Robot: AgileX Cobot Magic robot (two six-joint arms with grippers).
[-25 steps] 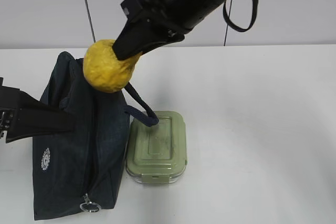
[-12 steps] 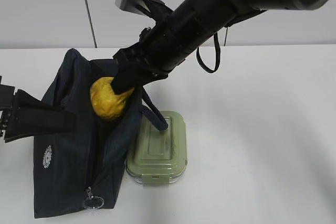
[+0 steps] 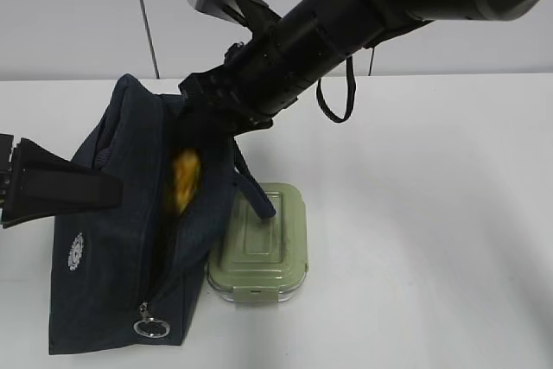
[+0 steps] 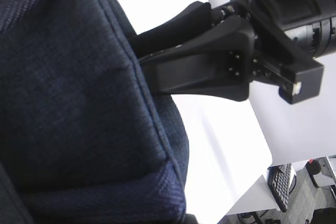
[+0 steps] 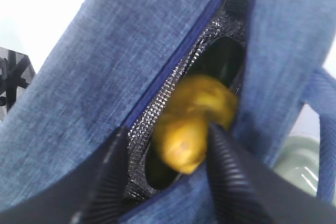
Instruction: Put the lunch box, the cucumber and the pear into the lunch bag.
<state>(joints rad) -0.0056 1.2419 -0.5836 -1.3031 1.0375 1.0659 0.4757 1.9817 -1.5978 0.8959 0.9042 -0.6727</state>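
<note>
The navy lunch bag (image 3: 104,248) stands at the left with its top gaping. My left gripper (image 3: 111,189) is shut on the bag's left wall; in the left wrist view the fabric (image 4: 68,103) fills the left of the frame and hides the jaws' tips. My right gripper (image 5: 167,132) reaches into the mouth (image 3: 203,123), its ribbed fingers (image 5: 223,166) apart. The yellow pear (image 5: 194,124) is blurred between them, low inside the silver lining, and shows as a yellow patch (image 3: 184,181) within the opening. The sage-lidded lunch box (image 3: 263,252) sits on the table against the bag's right side. The cucumber is hidden.
One bag handle loop (image 3: 255,192) drapes over the lunch box lid. The silver ring pull (image 3: 149,327) hangs at the bag's near end. The right arm (image 4: 210,66) slants down from the upper right over the bag. White table (image 3: 432,213) extends to the right.
The right arm carried the pear from above the bag down into its mouth. Its jaws have now spread and the pear has sunk deeper inside. The left gripper held still.
</note>
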